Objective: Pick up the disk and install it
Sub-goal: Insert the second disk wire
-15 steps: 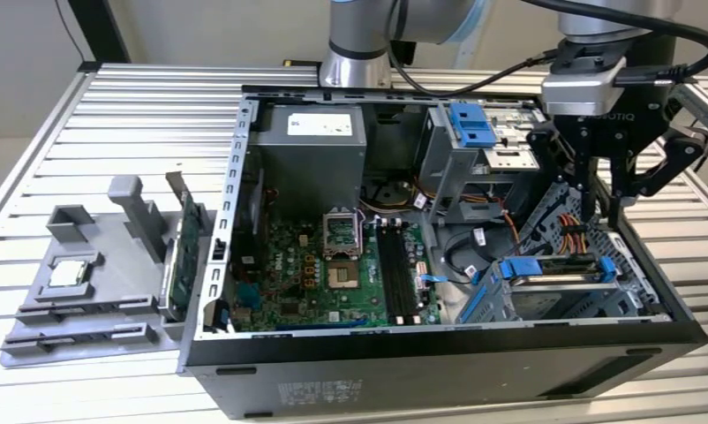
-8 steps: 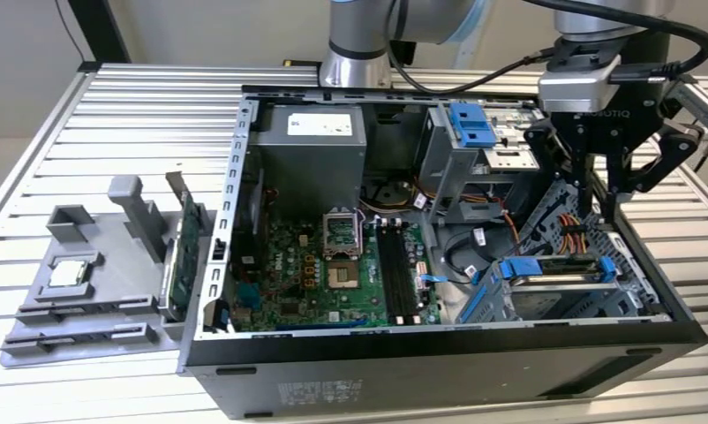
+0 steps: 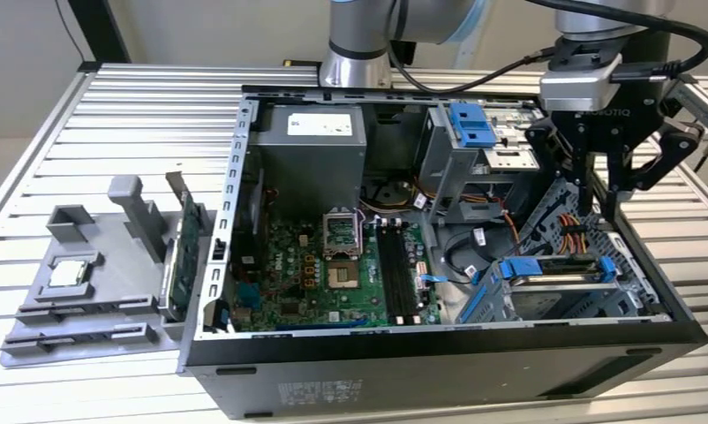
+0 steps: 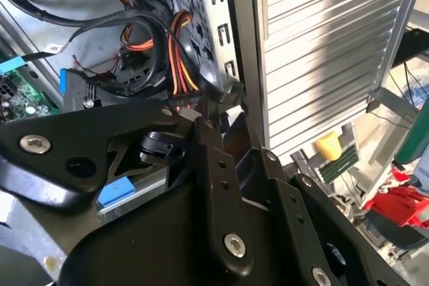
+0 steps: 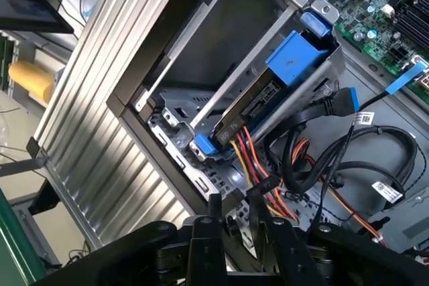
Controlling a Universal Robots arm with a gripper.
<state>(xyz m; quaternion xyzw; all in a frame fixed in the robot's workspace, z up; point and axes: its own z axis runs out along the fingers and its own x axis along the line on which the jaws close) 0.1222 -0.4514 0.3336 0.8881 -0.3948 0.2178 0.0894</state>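
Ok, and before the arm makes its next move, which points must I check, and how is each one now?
1. Case open on its side, inside reachable: ok.
2. Disk with its blue rails sits in the drive cage: ok.
3. Disk pushed fully home and connected: cannot tell.
4. Hand above the cage corner, apart from the disk: ok.
5. Path between hand and disk free: not ok, the orange and red cables run right beside the disk's end.
6. Motherboard far from the hand: ok.
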